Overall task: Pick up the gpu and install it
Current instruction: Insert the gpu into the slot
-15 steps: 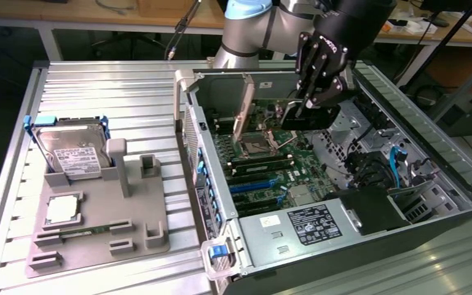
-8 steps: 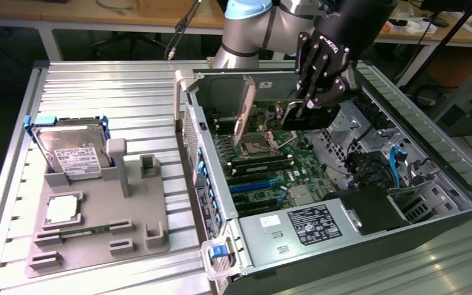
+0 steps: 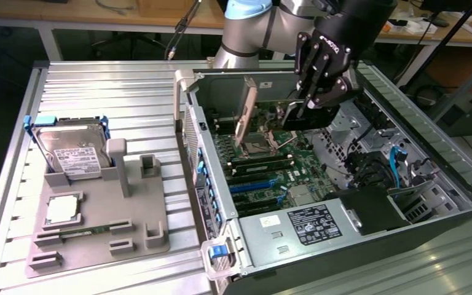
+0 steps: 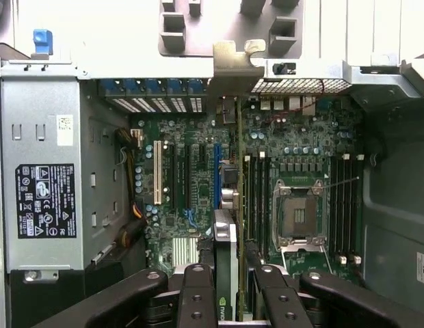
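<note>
As you look at the exterior view, you see the tool (image 3: 314, 101) inside the open computer case (image 3: 432, 184), grasping the gpu (image 3: 252, 114) edge-on above the motherboard (image 3: 294, 169). Turning to the wrist view, you see the fingers (image 4: 198, 294) clamping the gpu (image 4: 226, 253) upright over the expansion slots (image 4: 217, 171).

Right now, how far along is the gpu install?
Pickup looks done: the end effector grips the gpu edge-on, above the motherboard inside the open case. Left: seating it; the card is not in a slot yet.
</note>
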### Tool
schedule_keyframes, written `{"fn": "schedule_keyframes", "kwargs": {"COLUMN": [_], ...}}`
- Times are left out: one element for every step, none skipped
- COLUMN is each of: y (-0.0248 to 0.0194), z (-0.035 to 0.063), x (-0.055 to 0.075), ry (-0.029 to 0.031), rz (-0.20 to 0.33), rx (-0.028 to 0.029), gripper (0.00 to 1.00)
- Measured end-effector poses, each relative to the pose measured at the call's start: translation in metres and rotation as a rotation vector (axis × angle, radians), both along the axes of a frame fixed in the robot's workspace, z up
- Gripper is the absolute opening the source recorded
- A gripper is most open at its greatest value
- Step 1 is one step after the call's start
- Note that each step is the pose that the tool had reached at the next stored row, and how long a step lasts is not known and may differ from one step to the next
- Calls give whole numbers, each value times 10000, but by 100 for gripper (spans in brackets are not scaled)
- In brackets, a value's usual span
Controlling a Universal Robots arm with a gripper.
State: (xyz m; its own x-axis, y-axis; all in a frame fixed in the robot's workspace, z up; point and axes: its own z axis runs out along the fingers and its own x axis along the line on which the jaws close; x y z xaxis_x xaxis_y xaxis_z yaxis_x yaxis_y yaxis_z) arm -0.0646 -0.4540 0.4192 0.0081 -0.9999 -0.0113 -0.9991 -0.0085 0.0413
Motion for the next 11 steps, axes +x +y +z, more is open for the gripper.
{"fn": "schedule_keyframes", "kwargs": {"y": [0,0,0,0,0,0,0,0,0,0,0], "z": [0,0,0,0,0,0,0,0,0,0,0], "x": [1,1,2,3,4,5,6,7,7,8,9], "ry": [0,0,0,0,0,0,0,0,0,0,0], "rz": [42,83,128,171,219,264,315,356,402,448,488], "rx": [0,0,0,0,1,1,0,0,1,0,0], "gripper": [27,27,27,27,27,27,27,27,27,27,27]}}
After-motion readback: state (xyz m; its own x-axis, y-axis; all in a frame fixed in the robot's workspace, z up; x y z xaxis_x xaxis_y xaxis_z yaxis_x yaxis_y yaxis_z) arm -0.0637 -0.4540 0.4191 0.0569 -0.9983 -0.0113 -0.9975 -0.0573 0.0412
